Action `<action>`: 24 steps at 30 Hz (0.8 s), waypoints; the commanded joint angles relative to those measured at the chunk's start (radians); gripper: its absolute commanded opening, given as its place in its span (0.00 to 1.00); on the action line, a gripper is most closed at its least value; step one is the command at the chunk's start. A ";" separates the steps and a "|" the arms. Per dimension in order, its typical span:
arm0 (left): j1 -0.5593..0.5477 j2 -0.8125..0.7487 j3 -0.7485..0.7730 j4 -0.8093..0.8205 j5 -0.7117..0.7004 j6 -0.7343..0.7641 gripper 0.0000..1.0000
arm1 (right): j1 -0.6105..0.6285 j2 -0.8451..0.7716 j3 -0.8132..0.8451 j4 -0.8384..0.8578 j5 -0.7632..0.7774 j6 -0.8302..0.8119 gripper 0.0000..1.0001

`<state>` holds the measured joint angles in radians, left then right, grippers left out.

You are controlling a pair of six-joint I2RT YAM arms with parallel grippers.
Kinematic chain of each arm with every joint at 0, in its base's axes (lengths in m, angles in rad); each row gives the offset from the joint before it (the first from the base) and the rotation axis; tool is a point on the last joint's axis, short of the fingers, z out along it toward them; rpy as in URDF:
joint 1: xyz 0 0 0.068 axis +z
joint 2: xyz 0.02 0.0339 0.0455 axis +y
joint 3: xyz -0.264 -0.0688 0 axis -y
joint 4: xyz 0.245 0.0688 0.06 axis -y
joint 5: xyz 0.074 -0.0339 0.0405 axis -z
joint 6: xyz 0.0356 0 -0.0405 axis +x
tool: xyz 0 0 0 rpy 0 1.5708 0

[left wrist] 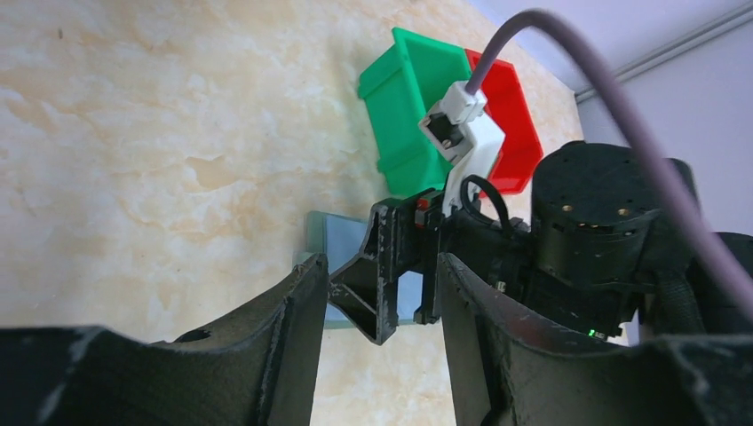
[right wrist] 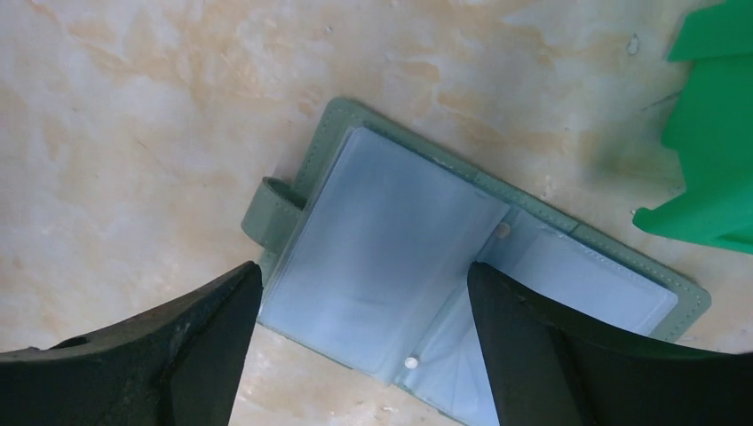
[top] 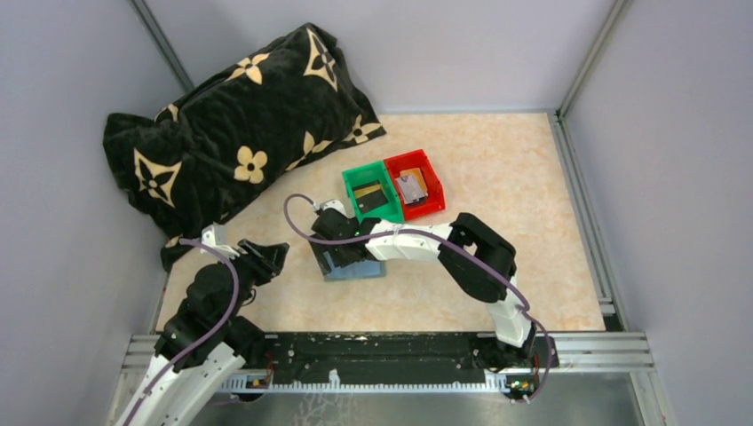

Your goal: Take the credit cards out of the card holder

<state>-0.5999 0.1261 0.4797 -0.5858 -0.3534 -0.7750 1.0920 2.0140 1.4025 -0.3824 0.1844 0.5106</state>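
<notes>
Table (top: 515,177): beige marbled top under even, soft light, extending beyond and to the right of the right claw (top: 344,256). Walls (top: 462,44): plain pale grey panels on three sides. Metal rail (top: 604,342): behind both claws, along the near edge. Black pillow (top: 222,124) with cream flowers: beyond the left claw (top: 273,256), against the left panel.
</notes>
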 commanded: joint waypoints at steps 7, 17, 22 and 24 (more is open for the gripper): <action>-0.003 0.040 0.001 0.003 0.008 0.025 0.56 | 0.008 -0.015 -0.005 0.014 0.063 0.070 0.42; -0.003 0.098 -0.016 0.059 0.079 0.034 0.79 | 0.006 -0.188 -0.084 0.059 0.124 0.064 0.65; -0.003 0.152 -0.036 0.135 0.173 0.048 0.99 | 0.001 -0.319 -0.172 0.069 0.179 0.061 0.65; -0.003 0.237 -0.036 0.156 0.217 0.042 1.00 | -0.010 -0.388 -0.231 0.086 0.193 0.071 0.59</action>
<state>-0.5999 0.2592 0.4587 -0.5148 -0.2451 -0.7498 1.0946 1.7786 1.2423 -0.3504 0.3077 0.5701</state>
